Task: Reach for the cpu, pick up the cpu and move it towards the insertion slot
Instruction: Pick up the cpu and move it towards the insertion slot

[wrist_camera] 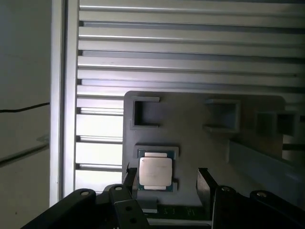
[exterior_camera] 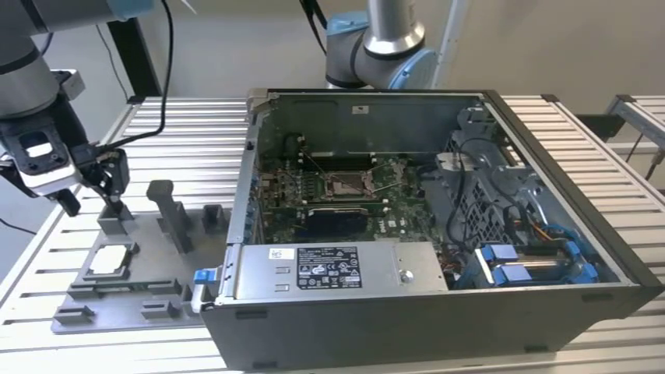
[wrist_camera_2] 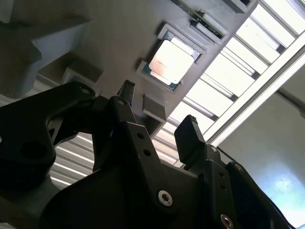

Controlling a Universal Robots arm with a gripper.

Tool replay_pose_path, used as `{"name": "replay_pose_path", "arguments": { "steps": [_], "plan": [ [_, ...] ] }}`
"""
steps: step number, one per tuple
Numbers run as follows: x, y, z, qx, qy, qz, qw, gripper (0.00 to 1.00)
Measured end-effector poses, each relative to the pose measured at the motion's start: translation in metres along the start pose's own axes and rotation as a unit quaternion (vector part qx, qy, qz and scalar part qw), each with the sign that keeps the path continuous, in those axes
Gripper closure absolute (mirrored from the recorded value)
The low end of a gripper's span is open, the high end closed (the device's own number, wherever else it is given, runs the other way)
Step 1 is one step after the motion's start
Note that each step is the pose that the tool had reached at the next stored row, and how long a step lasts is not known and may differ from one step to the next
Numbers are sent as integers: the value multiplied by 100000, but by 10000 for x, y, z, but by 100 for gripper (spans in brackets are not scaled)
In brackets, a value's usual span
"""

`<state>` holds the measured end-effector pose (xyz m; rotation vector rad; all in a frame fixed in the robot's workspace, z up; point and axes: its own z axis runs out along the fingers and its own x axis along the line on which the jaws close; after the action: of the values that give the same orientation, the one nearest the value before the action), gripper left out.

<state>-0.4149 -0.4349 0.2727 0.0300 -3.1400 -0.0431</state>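
While the gripper (exterior_camera: 92, 199) hangs over the grey fixture (exterior_camera: 135, 300), fingers spread and holding nothing, we see in the exterior view the cpu (exterior_camera: 111, 259) seated in its pocket, well apart from the insertion slot (exterior_camera: 343, 185); the case label (exterior_camera: 327, 267) is unreadable. Second wrist view: cpu (wrist_camera_2: 170, 61) beyond the fingertips. First wrist view: cpu (wrist_camera: 155, 172) untouched.

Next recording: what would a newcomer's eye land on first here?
The open grey computer case dominates the exterior view, the insertion slot shining inside it. At that view's left the open gripper hangs over a grey fixture tray holding the pale cpu.
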Motion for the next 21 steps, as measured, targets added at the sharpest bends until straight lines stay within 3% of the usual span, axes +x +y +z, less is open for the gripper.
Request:
{"name": "replay_pose_path", "arguments": {
  "steps": [9, 15, 21],
  "plan": [
    [-1, -2, 59, -2, -1, -1, 100000, 0],
    [5, -17, 140, 6, 9, 4, 100000, 0],
    [69, -36, 248, 1, -97, -6, 100000, 0]
  ]
}}
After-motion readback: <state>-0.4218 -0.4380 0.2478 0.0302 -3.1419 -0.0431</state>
